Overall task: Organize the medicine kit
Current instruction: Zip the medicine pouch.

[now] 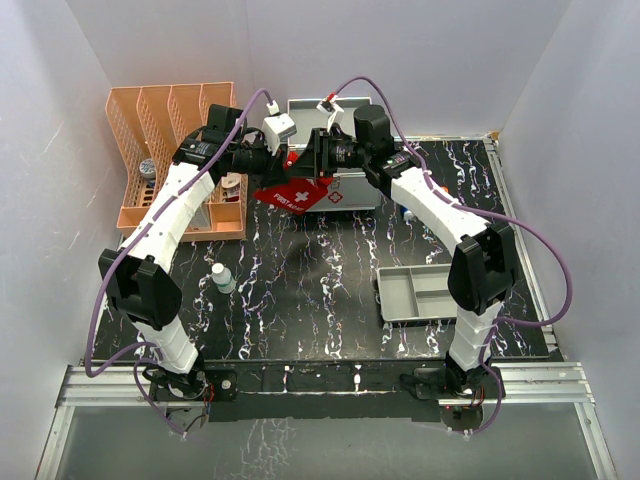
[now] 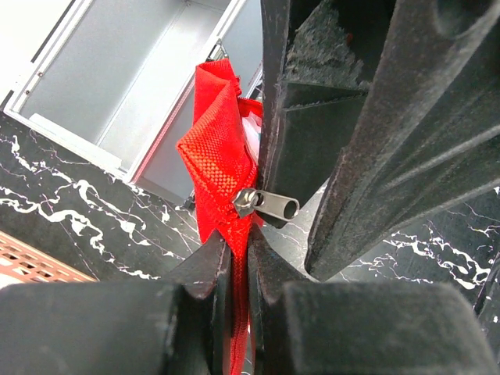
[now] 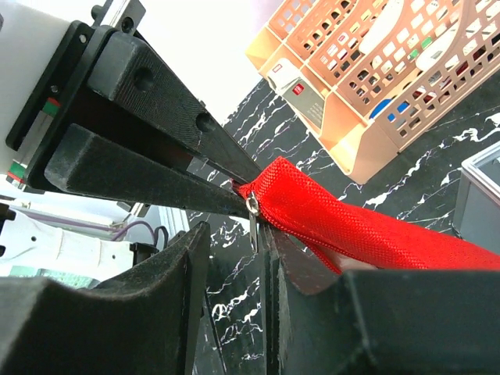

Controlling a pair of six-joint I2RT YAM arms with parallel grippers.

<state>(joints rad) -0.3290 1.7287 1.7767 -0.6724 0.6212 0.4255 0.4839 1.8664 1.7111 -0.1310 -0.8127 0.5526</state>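
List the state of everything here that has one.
medicine kit: lid open.
red pouch: held off the table, in front of the kit.
left hand: shut on the pouch's corner.
right hand: part open around the zipper pull.
white bottle: upright on the table.
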